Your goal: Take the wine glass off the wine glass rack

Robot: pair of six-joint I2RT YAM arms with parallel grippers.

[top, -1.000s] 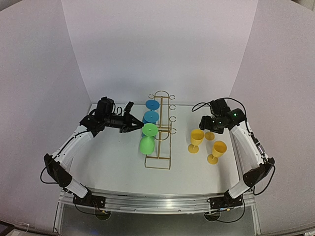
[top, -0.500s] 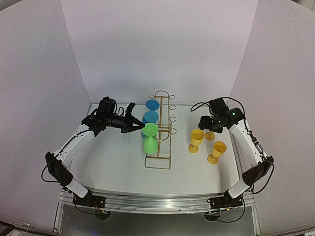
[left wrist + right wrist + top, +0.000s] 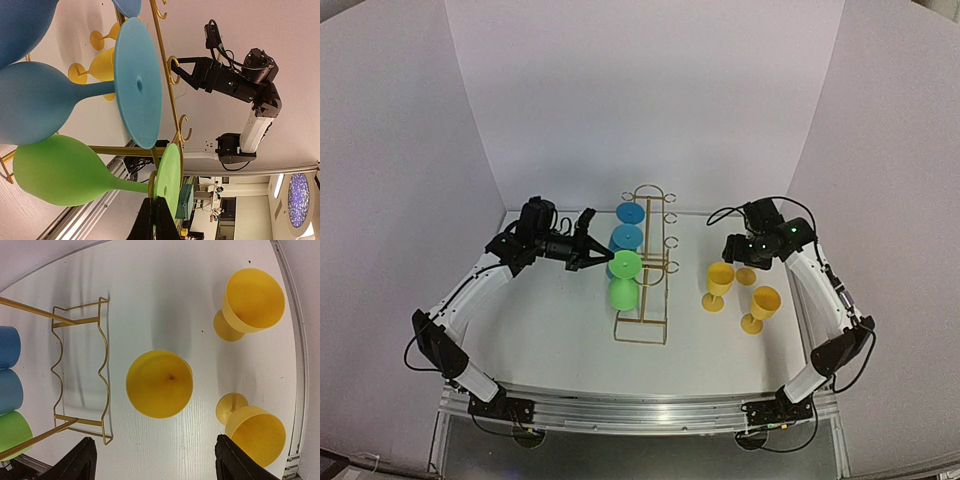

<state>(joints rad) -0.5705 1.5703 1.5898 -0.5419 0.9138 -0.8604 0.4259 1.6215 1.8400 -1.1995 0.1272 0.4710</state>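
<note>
1. Green wine glass [image 3: 65, 170] is hanging in the wine glass rack [image 3: 125, 149]; we are clenching its foot rim in our left gripper [image 3: 156, 220].
2. Its stem is running crosswise to that gripper.
3. Our right gripper [image 3: 156, 460] is gaping, well apart.

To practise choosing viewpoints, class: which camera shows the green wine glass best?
Left wrist: the green wine glass appears close, bowl, stem and foot all visible. Top external shows it small from above; right wrist only a bowl edge.

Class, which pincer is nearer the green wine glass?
Left. The left pincer pinches the green wine glass by its foot; the right pincer hangs open across the rack, above the yellow glasses.
</note>
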